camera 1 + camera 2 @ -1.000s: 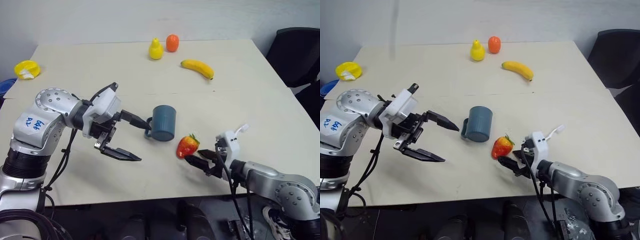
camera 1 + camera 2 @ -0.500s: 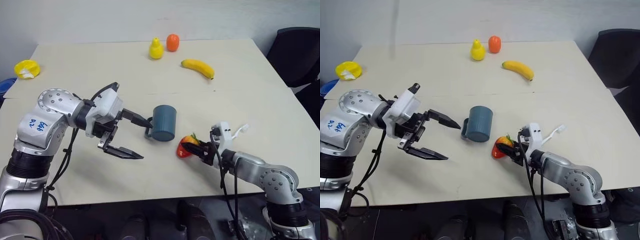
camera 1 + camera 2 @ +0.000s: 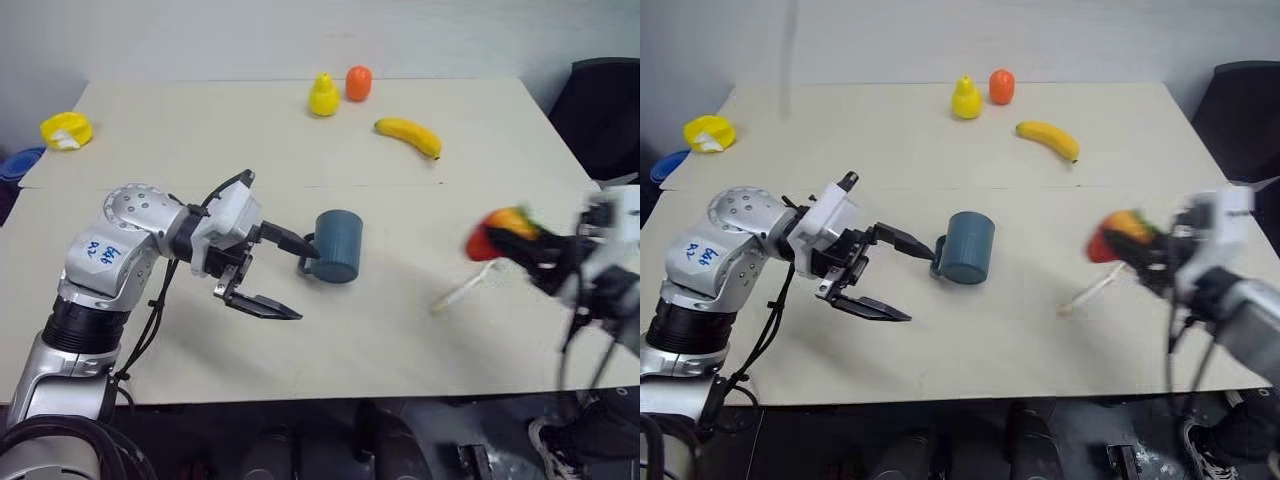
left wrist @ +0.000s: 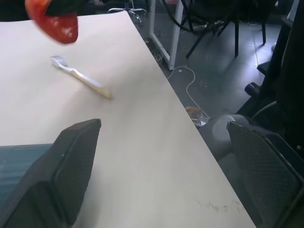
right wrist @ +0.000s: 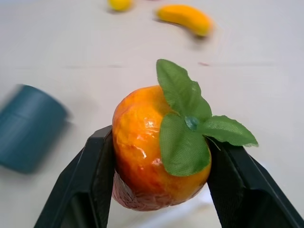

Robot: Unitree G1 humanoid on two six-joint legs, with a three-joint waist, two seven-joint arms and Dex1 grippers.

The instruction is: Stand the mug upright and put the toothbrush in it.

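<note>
Soft, even light from above falls on my table (image 3: 200,150), bright with no glare. My left pincer (image 3: 288,275) and the mug (image 3: 337,246) cast faint shadows. My right pincer (image 3: 520,250) and its strawberry (image 3: 495,232) smear with motion blur; in my right wrist view the mug is blurred.

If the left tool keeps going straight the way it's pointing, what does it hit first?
Most likely the mug: the open left tool points at it, its upper finger nearly at the handle. Depth is hard to judge.

The pale table (image 3: 200,140) carries the mug (image 3: 338,246), toothbrush (image 3: 462,290), banana (image 3: 408,135), pear (image 3: 323,96) and orange fruit (image 3: 358,83).
</note>
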